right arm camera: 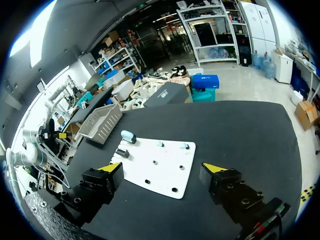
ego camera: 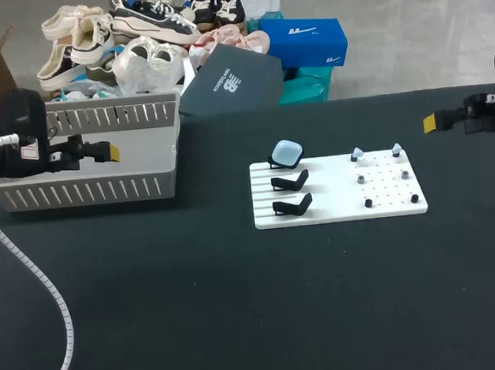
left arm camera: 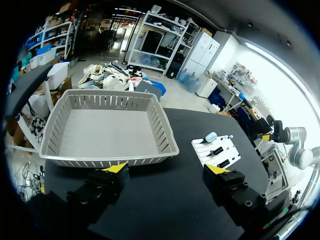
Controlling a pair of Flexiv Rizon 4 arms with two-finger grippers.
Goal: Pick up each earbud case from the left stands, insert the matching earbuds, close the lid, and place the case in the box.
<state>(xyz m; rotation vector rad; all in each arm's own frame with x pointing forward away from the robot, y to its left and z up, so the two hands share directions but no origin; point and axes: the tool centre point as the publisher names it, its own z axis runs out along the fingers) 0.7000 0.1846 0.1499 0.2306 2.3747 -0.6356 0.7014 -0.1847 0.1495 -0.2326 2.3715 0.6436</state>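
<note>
I am holding my left gripper (left arm camera: 167,169) open and empty, the grey slatted box (left arm camera: 107,127) ahead of it. My right gripper (right arm camera: 162,166) is hanging open too. One pale blue earbud case (ego camera: 287,153) is sitting on the rearmost stand of the white board (ego camera: 339,210), with earbuds (ego camera: 356,153) pegged alongside.

A black counter (ego camera: 155,312) carries a flat white board (ego camera: 335,191), lying right of its middle, grooved along its left half.

I have a black table (ego camera: 197,309) in front of me. A grey slatted box (ego camera: 85,192) sits near its far left corner, a white board (ego camera: 335,208) lies right of centre, and a white coiled cable (ego camera: 55,303) trails across its left side.
</note>
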